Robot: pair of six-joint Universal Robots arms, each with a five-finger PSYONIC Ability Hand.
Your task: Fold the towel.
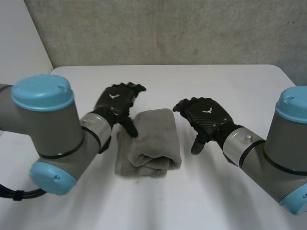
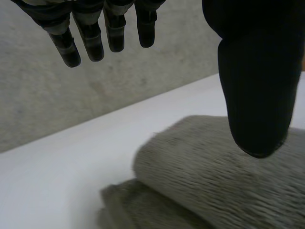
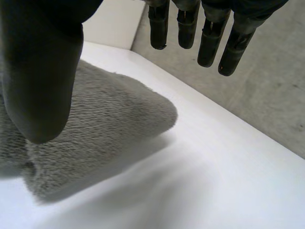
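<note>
Folded grey towel [image 1: 151, 141] lies centre frame on a white table [image 1: 225, 81]. Left hand [image 1: 115, 103] at its upper-left edge and right hand [image 1: 204, 115] just right of it (both with fingers relaxed and apart) hold nothing.

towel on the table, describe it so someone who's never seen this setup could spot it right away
Start at the white table and look to its middle, between the robot's black left hand and black right hand. There lies a grey terry-cloth towel, folded into a thick, narrow bundle. It is the one soft, fuzzy thing among hard machine parts.
</note>
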